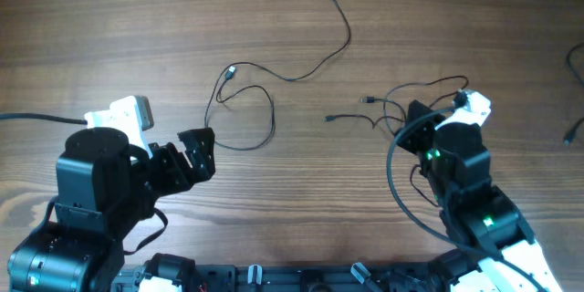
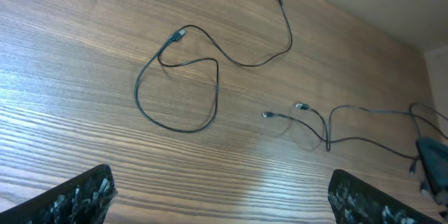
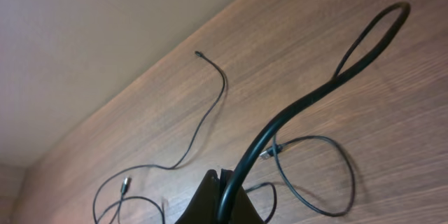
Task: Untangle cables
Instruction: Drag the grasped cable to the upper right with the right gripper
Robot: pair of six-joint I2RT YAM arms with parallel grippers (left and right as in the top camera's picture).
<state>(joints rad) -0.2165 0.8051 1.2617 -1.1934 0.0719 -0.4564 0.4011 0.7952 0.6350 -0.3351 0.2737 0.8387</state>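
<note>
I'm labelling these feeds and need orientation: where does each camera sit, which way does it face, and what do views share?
Overhead: above the table, looking straight down; shows the left gripper and right gripper.
Left wrist: low over the wood, facing the looped cable; its open fingers frame the bottom corners.
Right wrist: low, facing the far edge; its shut fingers pinch a cable strand.
Shared: all three show the looped cable.

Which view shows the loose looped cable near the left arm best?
Left wrist: the looped cable lies whole and large, both ends clear. Overhead shows it whole but smaller. Right wrist shows its far end; the loop is cut off.
</note>
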